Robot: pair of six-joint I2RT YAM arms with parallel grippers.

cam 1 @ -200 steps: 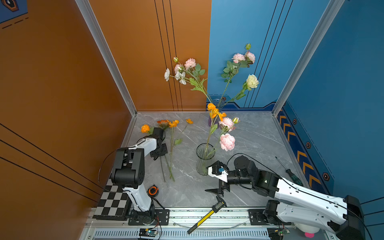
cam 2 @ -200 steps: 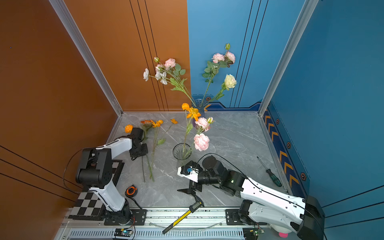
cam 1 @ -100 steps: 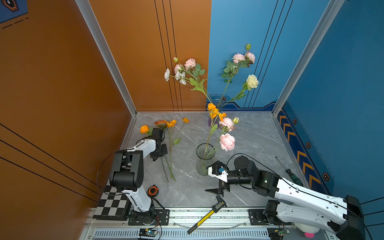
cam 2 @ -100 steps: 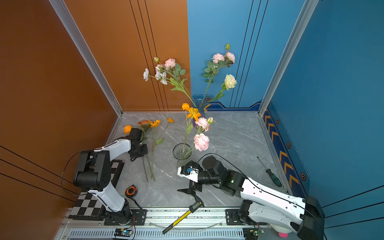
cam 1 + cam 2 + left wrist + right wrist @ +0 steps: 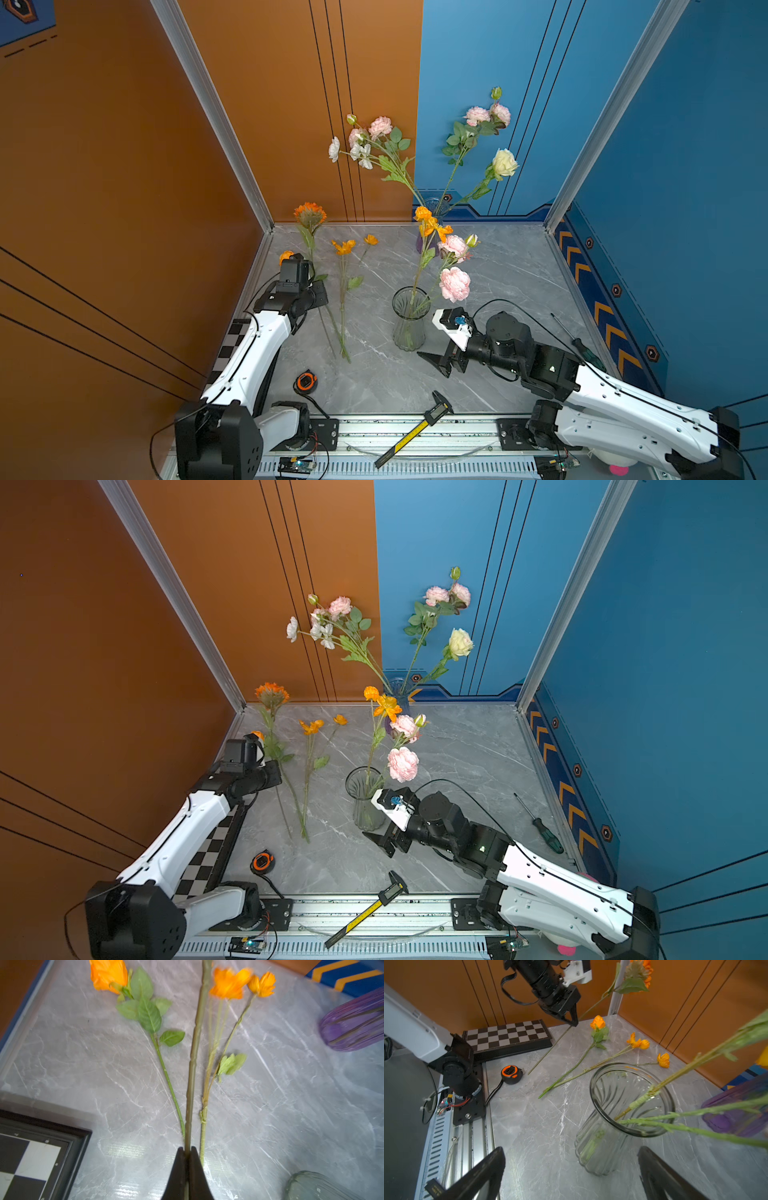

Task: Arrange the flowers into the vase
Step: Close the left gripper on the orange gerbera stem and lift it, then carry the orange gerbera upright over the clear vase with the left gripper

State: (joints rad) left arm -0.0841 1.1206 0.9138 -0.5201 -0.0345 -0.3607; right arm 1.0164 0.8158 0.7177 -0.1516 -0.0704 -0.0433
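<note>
Top views: in both, the left tool (image 5: 322,293) (image 5: 276,773) is pinched fully together on the green stem of a tall orange flower (image 5: 309,212). That flower slants, its big bloom high toward the back left corner and its bare end down near the bench (image 5: 498,270); whether the end touches I cannot tell. 2 more orange flowers lie flat on the bench by the left tool: a rose (image 5: 286,255), partly hidden by the arm, and a branching stem (image 5: 344,246) with small blooms. The clear vase (image 5: 409,336) stands upright mid-bench and holds 2 stems, 1 with orange blooms (image 5: 430,226) and 1 with pink blooms (image 5: 455,283). A purple vase (image 5: 422,246) at the back wall holds tall pink, white and cream flowers (image 5: 380,124). The right tool (image 5: 432,338) is spread wide and empty, just beside the clear vase on its near right side. A tape measure (image 5: 305,381), a caliper (image 5: 436,411) and a screwdriver (image 5: 584,349) lie near the bench's front and right edges.

Left wrist view: the left tool (image 5: 187,1150) shows its 2 fingers (image 5: 178,1167) pressed on the olive stem of the tall orange flower (image 5: 195,1043), which runs away between the rose (image 5: 109,974) and the branching stem (image 5: 228,982).

Right wrist view: the right tool (image 5: 571,1149) has its fingers (image 5: 483,1172) far apart with nothing between them; the clear vase (image 5: 596,1147) stands just ahead of the gap, apart from both. Across the bench the left tool (image 5: 572,1020) grips the slanted stem beside a checkerboard (image 5: 508,1034).
</note>
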